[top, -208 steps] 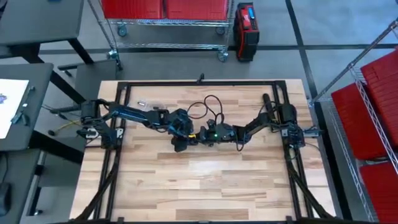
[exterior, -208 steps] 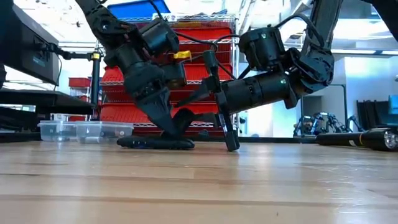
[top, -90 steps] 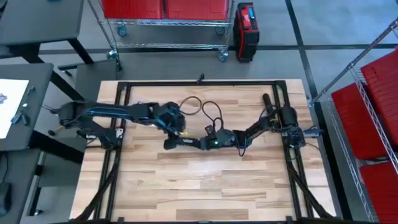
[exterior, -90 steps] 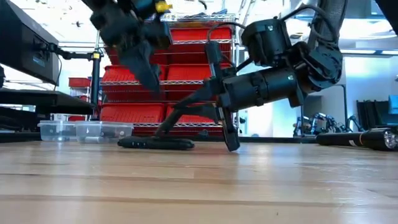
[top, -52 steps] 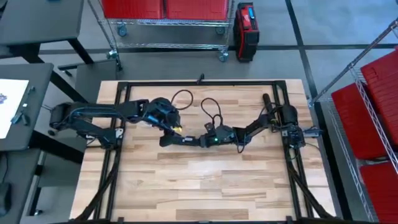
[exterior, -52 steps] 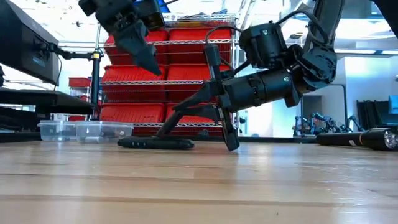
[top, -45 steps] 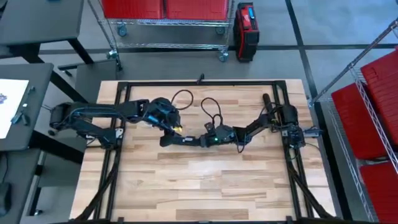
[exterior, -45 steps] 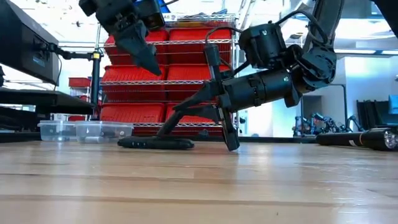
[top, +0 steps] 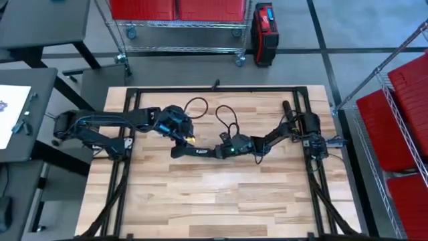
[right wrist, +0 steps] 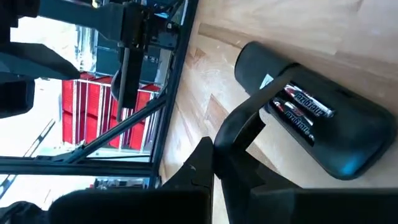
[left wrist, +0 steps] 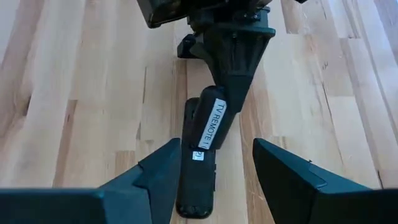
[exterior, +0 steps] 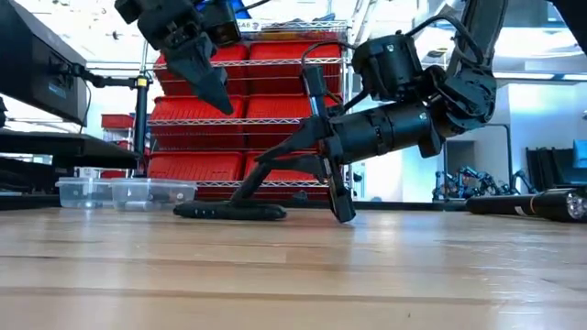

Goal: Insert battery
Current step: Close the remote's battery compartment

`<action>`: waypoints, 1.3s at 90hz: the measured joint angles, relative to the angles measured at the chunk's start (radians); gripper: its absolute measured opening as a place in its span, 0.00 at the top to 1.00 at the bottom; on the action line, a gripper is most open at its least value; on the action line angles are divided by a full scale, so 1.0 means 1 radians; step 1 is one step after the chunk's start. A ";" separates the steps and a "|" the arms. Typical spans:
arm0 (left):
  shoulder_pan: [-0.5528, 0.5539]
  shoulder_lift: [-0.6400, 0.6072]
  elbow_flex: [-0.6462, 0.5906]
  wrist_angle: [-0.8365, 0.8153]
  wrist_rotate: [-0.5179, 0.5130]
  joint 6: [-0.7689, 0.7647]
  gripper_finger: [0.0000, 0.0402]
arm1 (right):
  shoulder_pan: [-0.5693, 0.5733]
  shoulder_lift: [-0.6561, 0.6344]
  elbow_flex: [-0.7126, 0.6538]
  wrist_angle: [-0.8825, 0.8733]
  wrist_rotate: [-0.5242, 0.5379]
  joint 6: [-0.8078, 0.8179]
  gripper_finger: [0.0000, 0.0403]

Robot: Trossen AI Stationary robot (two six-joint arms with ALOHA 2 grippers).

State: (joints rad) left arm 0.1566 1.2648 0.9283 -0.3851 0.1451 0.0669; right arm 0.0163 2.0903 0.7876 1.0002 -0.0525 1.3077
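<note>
Beneath the spread, empty left end effector, the remote lies pinned by the right end effector, fingers closed on its battery cover near 2 batteries; shifting pressure could skid it across the counter.

You see a pale wooden tabletop, smooth, its planks streaked with darker grain. The remote is matt black plastic with a white paper label. The batteries look glossy. The left tool has matt, dark plastic fingers.
</note>
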 joint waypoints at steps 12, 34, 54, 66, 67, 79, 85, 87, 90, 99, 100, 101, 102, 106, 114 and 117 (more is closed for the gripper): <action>0.000 0.000 0.000 0.000 -0.001 0.000 0.55 | -0.006 0.006 0.002 -0.001 -0.013 0.002 1.00; 0.000 0.000 0.000 0.001 0.000 0.000 0.55 | -0.002 0.006 0.004 -0.018 0.005 -0.003 0.97; 0.000 0.000 0.000 0.001 0.000 -0.002 0.55 | -0.014 0.006 0.004 -0.025 0.021 0.015 0.86; 0.000 0.000 0.000 0.000 0.000 -0.007 0.55 | -0.018 0.004 0.006 -0.044 0.021 0.031 0.79; 0.000 0.000 0.000 0.000 0.000 -0.008 0.55 | -0.018 0.004 0.006 -0.045 0.021 0.031 0.79; 0.000 0.000 0.000 -0.004 0.000 -0.010 0.55 | -0.017 0.003 0.007 -0.057 0.006 0.028 0.73; 0.000 0.000 0.000 -0.008 0.000 -0.009 0.55 | -0.020 0.002 0.008 -0.070 -0.018 0.028 0.71; 0.000 0.000 0.000 -0.009 0.000 -0.008 0.55 | -0.022 0.001 0.008 -0.075 -0.028 0.029 0.70; 0.000 0.000 0.000 -0.008 0.000 -0.008 0.55 | -0.026 0.001 0.008 -0.080 -0.037 0.030 0.70; 0.000 0.000 0.000 -0.008 0.001 -0.007 0.55 | -0.035 0.000 0.009 -0.087 -0.058 0.033 0.69; 0.000 0.000 0.000 -0.008 0.001 -0.007 0.55 | -0.035 0.000 0.009 -0.087 -0.058 0.033 0.69; 0.000 0.000 0.000 -0.008 0.000 -0.007 0.55 | -0.036 0.000 0.009 -0.088 -0.059 0.035 0.69; 0.000 0.000 0.000 -0.009 0.000 -0.007 0.55 | -0.036 0.000 0.009 -0.089 -0.059 0.036 0.69; 0.000 0.000 0.000 -0.009 0.000 -0.007 0.55 | -0.044 0.000 0.009 -0.091 -0.072 0.052 0.69; 0.000 0.000 0.000 -0.009 0.001 -0.007 0.55 | -0.066 0.000 0.013 -0.097 -0.125 0.078 0.69; 0.000 0.000 0.000 -0.009 0.001 -0.007 0.55 | -0.074 0.000 0.018 -0.103 -0.151 0.081 0.69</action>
State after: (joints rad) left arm 0.1568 1.2648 0.9283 -0.3939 0.1459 0.0601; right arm -0.0581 2.0904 0.8052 0.8973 -0.2036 1.3888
